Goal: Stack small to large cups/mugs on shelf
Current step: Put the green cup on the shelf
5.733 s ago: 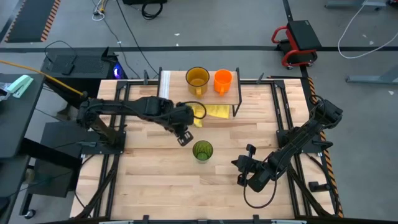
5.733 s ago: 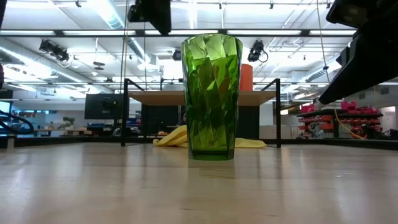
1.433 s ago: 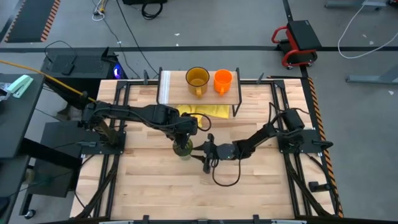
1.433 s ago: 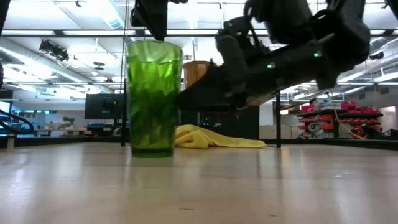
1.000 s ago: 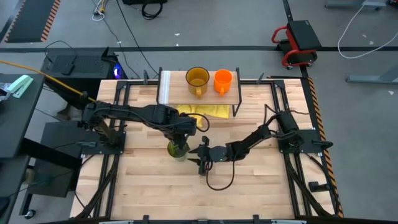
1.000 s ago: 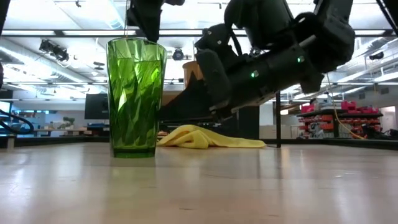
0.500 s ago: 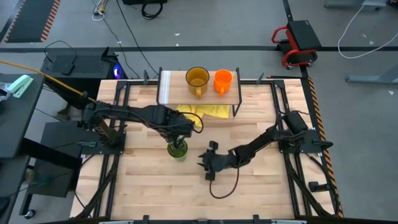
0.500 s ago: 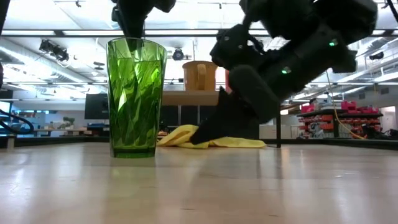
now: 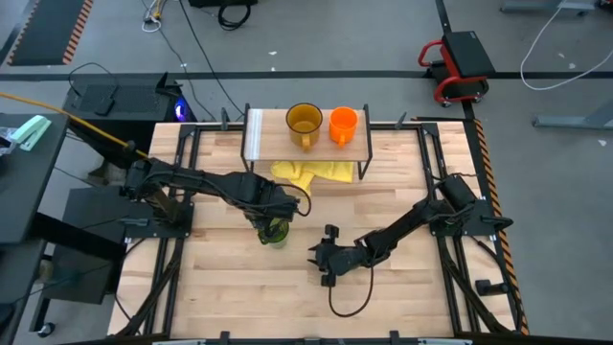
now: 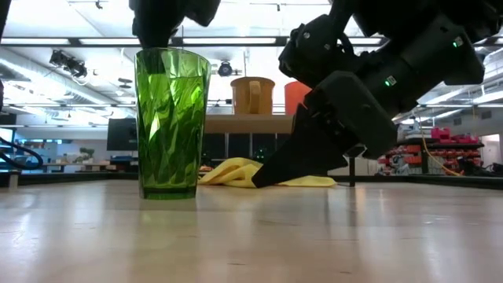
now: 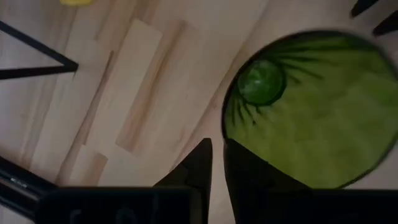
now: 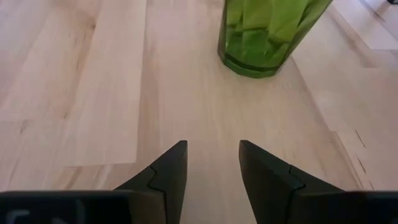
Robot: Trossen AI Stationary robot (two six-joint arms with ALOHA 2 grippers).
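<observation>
The green tumbler [image 9: 277,235] stands upright on its base on the tabletop, left of centre. My left gripper [image 11: 217,146] reaches down over it from above, open by a narrow gap, with both fingertips still above its rim. My right gripper [image 12: 212,149] is open and low over the table, to the right of and nearer than the tumbler [image 12: 267,31], pointing at it with nothing between its fingers. The amber mug [image 9: 304,121] and the orange mug [image 9: 343,125] stand side by side on the shelf [image 9: 259,134]. My left gripper hovers over the tumbler's rim [image 11: 225,124], fingers pointing down, neither inside the cup. A thin strip of table shows between the outer finger [image 11: 200,165] and the rim.
A crumpled yellow cloth [image 9: 311,172] lies on the table under and in front of the shelf. The shelf's black legs [image 10: 351,141] stand at the far side. Bare wood lies along the table's near edge and left of the tumbler.
My right gripper has drawn back from the tumbler toward the table's near edge and tipped its fingers down toward the wood. My left gripper has come lower over the tumbler's rim. The tumbler has stayed upright in place.
</observation>
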